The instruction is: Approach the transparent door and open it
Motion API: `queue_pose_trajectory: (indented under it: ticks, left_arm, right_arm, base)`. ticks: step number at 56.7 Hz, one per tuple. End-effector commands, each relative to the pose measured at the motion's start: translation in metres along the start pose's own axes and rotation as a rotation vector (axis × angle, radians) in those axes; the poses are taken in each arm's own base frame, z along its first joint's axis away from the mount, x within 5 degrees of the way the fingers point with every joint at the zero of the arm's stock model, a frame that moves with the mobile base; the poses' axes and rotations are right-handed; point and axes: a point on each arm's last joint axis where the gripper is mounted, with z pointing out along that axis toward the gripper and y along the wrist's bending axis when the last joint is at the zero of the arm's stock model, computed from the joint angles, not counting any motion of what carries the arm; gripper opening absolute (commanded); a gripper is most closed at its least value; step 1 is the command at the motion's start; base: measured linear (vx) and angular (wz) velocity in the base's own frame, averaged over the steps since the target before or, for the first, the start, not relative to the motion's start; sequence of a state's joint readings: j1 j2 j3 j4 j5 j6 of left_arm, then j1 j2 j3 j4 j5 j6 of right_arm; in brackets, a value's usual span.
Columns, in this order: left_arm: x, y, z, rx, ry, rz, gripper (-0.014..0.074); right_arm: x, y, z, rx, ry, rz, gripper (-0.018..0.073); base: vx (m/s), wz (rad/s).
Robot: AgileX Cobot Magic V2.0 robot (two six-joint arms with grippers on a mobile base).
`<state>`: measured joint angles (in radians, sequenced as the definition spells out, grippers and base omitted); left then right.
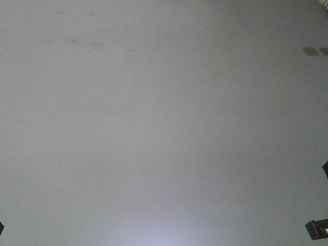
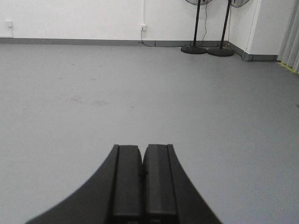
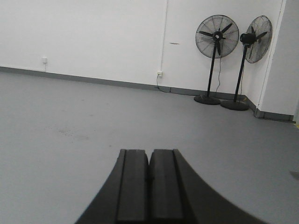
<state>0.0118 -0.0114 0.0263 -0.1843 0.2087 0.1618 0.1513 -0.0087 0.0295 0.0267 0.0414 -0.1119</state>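
The transparent door is out of view in all three views. My left gripper (image 2: 142,147) is shut and empty, its two black pads pressed together, pointing low over the grey floor. My right gripper (image 3: 149,151) is shut and empty in the same way. The front view shows only grey floor, with small dark parts of the robot at the right edge (image 1: 318,228) and the lower left corner.
Two black pedestal fans (image 3: 216,58) (image 3: 252,56) stand in the far right corner by the white wall (image 3: 93,37); they also show in the left wrist view (image 2: 196,28). A wall socket with a cable (image 3: 160,74) sits left of them. Faint scuff marks (image 2: 81,100) lie on the floor.
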Motion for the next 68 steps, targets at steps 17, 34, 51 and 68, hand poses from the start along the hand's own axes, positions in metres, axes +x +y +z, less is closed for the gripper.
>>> queue_pose_trajectory:
  ticks: [17, 34, 51, 68]
  left_arm:
    - [-0.0158, 0.0006, -0.0035, -0.008, -0.115, -0.02, 0.0003]
    - [-0.0158, 0.0006, -0.0035, -0.008, -0.115, -0.02, 0.0003]
    - [-0.0158, 0.0006, -0.0035, -0.008, -0.115, -0.02, 0.0003]
    - [-0.0158, 0.0006, -0.0035, -0.008, -0.114, -0.02, 0.0003]
  right_arm:
    - [-0.0069, -0.001, -0.0014, 0.015, -0.088, -0.005, -0.0004]
    - [-0.0069, -0.001, -0.0014, 0.015, -0.088, -0.005, -0.0004]
    - [-0.0069, -0.001, -0.0014, 0.015, -0.088, -0.005, -0.0004]
    - [-0.0069, -0.001, -0.0014, 0.015, -0.088, -0.005, -0.0004]
  base:
    - [0.4, 0.17]
    - [0.45, 0.27]
    - [0.49, 0.27]
    - [0.5, 0.25]
